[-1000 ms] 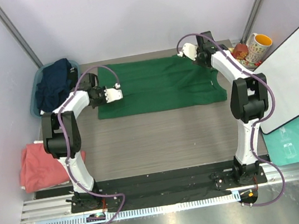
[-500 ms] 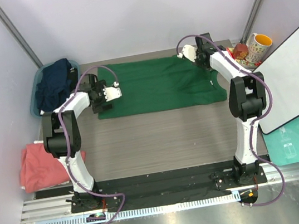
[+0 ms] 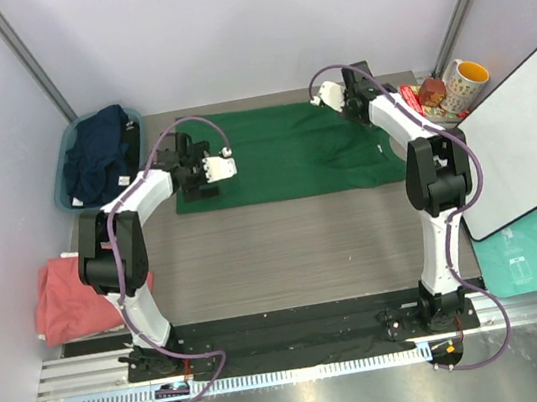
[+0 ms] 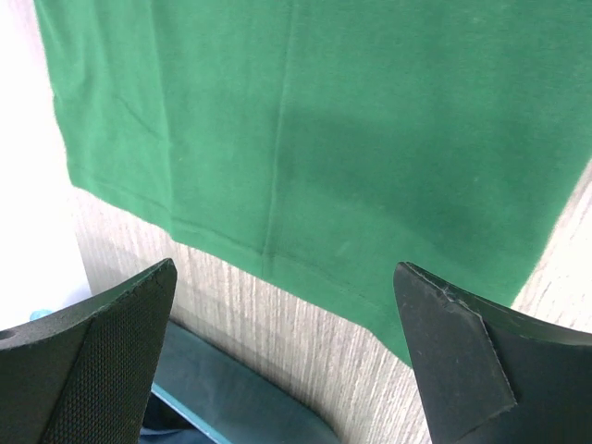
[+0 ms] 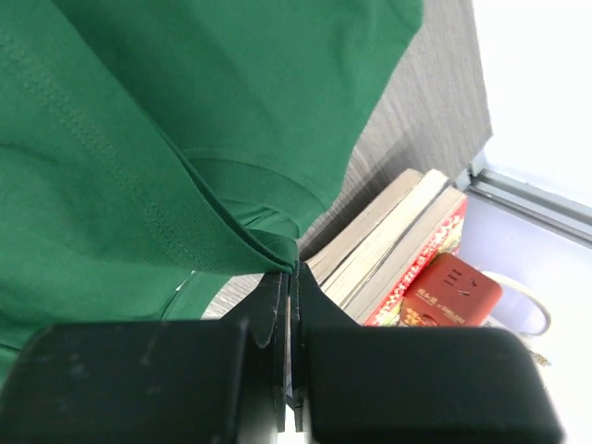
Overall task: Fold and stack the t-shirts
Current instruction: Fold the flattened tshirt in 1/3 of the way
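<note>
A dark green t-shirt lies spread flat across the back of the table. My left gripper hovers open over its left edge, and nothing is between the fingers. In the left wrist view the shirt's hem runs just beyond that open gripper. My right gripper is at the back right, shut on a raised fold of the green t-shirt, which meets the fingertips. A navy t-shirt lies bunched in the teal tub. A salmon-pink t-shirt lies crumpled at the near left.
Books and a red box lie just beyond the shirt's back right corner, beside a yellow-rimmed mug. A white board leans along the right side. Bare wood-grain table stretches between the shirt and the arm bases.
My left gripper has opened, let go of the shirt's left edge and shifted a little right. My right gripper has edged left, still pinching the fabric.
</note>
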You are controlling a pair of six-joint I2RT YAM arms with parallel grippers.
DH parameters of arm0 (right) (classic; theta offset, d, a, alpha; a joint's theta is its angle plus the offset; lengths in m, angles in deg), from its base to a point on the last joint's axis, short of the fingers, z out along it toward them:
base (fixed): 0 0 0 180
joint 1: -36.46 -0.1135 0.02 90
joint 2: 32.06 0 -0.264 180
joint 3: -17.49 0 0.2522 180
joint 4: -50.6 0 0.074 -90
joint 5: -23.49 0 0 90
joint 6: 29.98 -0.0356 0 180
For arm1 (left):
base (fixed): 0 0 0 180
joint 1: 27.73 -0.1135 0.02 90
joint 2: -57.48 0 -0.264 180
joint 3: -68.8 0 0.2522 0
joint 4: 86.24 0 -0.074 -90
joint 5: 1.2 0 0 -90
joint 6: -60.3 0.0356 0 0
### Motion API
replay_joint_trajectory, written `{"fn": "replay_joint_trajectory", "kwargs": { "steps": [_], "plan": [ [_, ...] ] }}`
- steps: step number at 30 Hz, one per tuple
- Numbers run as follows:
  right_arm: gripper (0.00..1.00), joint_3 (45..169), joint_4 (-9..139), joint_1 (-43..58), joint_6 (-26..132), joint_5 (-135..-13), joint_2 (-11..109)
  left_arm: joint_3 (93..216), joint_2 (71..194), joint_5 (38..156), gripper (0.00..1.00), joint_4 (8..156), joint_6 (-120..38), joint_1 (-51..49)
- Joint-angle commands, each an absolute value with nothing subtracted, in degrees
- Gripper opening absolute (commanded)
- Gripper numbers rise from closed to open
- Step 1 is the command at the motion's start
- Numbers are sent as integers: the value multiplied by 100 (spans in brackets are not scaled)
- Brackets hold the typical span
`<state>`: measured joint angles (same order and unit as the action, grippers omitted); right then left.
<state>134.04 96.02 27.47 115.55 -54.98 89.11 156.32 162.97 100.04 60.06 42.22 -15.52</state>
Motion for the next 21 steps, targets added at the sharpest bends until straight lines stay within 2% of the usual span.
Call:
{"fn": "replay_joint_trajectory", "kwargs": {
  "steps": [1, 3, 7, 10, 12, 15, 21],
  "plan": [
    [1, 13409, 8952, 2653, 11565, -4983, 8914, 15578, 16128, 10171, 100, 6137, 4071, -1604],
    [2, 13119, 8643, 2618, 11714, -4693, 8949, 15578, 16128, 10180, 100, 6137, 4053, -1595],
    [53, 12785, 7852, 2521, 12031, -3927, 9090, 15560, 16110, 10172, 100, 6137, 4044, -1577],
    [68, 12863, 7842, 2521, 11909, -3996, 9073, 15543, 16084, 10163, 100, 6137, 4018, -1569],
    [72, 13030, 7982, 2504, 11708, -4198, 9038, 15516, 16040, 10172, 100, 6137, 4000, -1577],
    [71, 13504, 8552, 2477, 11338, -4856, 9055, 15455, 16005, 10198, 100, 6146, 4009, -1577],
    [61, 15085, 10257, 2355, 10327, -6823, 9520, 15411, 15979, 10207, 100, 6163, 3991, -1560]
  ]
}}
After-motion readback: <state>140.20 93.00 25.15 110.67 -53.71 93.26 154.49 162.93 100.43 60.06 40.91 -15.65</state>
